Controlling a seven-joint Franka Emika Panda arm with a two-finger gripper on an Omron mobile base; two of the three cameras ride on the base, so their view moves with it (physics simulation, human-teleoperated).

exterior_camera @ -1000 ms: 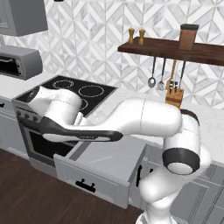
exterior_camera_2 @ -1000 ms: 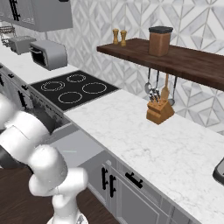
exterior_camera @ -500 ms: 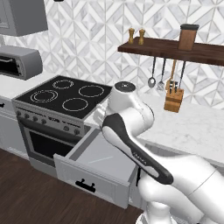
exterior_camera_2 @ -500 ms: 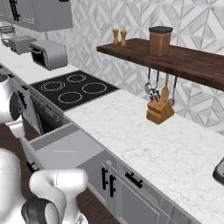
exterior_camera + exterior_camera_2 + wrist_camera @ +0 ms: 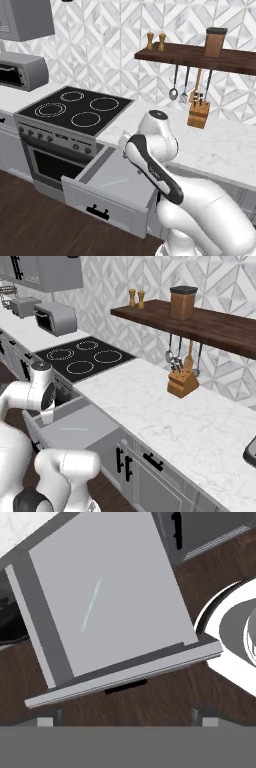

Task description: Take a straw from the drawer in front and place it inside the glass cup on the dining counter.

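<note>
**A:** The drawer (image 5: 117, 187) is rendered in flat light grey, its handle (image 5: 97, 212) done in black. The straw (image 5: 91, 605) is shown as a faint pale streak, barely lighter than the drawer floor.

**B:** Yep. The floor (image 5: 35, 227) is given a dark brown wood grain. The worktop (image 5: 165, 416) is done in white marble with grey veins, and the backsplash (image 5: 105, 45) is patterned in white-and-grey diamonds.

**A:** The stove top (image 5: 77, 109) is coloured black with pale ring marks. The shelf (image 5: 200, 326) is painted dark brown, the knife block (image 5: 182, 383) a lighter tan wood.
</note>
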